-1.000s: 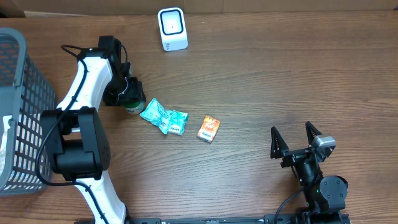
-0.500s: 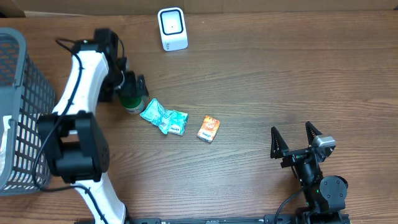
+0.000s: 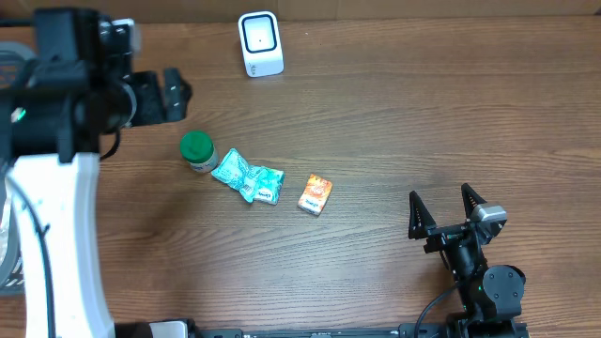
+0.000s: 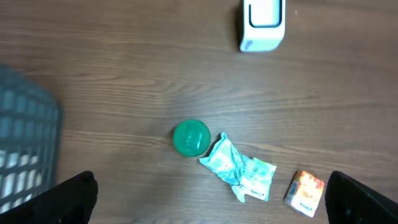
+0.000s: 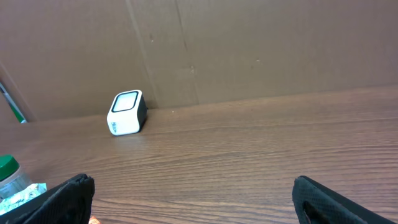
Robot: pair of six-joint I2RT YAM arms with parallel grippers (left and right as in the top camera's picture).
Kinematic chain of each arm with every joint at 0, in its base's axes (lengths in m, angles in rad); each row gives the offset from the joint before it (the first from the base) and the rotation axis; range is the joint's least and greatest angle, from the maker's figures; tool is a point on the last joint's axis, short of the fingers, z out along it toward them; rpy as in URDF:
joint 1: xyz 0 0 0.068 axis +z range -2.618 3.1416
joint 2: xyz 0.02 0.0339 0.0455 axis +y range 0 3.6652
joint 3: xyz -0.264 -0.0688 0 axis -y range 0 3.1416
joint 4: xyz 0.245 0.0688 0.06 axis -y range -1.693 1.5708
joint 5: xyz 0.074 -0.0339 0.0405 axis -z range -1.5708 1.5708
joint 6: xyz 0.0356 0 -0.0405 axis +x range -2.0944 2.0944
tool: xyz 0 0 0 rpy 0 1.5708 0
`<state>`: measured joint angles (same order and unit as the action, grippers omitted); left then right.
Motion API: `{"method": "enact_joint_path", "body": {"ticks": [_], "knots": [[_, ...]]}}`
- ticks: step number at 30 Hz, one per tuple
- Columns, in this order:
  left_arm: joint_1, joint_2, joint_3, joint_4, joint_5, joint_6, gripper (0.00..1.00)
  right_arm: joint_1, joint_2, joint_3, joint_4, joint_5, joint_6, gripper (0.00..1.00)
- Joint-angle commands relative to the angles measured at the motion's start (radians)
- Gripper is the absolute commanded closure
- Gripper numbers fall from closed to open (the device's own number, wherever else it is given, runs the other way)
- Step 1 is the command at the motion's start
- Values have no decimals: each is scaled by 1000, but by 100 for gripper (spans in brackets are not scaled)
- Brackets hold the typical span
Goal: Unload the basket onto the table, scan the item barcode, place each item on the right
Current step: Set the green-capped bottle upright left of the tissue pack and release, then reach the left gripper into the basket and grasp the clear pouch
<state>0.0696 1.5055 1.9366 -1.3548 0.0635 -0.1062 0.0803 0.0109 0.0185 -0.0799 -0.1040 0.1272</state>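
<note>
The green-capped jar (image 3: 196, 148) is seen standing upright on the counter (image 3: 423, 113), gripped by nothing. A teal packet (image 3: 247, 177) is laid just beside it, possibly touching, and an orange carton (image 3: 315, 194) is set further right. The white scanner (image 3: 260, 43) is placed well apart at the far edge. The left claw (image 3: 161, 96) is held spread and empty, raised above the counter. The right claw (image 3: 439, 202) is likewise spread, well apart.

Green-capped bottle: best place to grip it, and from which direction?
Grip the green-capped bottle around its round cap, probably straight down from above: it stands upright, cap up. Avoid the side where the teal pouch crowds it.
</note>
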Motion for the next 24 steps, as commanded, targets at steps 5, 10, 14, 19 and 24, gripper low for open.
{"method": "enact_joint_path", "body": {"ticks": [5, 10, 14, 19, 24], "knots": [[265, -126, 5, -4, -31, -139, 2, 5, -8, -11, 4, 6, 2, 0], [499, -163, 5, 12, -109, -223, 0, 5, -8, -11, 4, 6, 2, 0], [657, -135, -3, 16, -112, -278, 0, 5, -8, -11, 4, 6, 2, 0], [736, -47, -24, -5, -109, -273, 1, 5, -8, -11, 4, 6, 2, 0], [816, 33, -70, -37, -174, -272, 0, 5, -8, -11, 4, 6, 2, 0]]}}
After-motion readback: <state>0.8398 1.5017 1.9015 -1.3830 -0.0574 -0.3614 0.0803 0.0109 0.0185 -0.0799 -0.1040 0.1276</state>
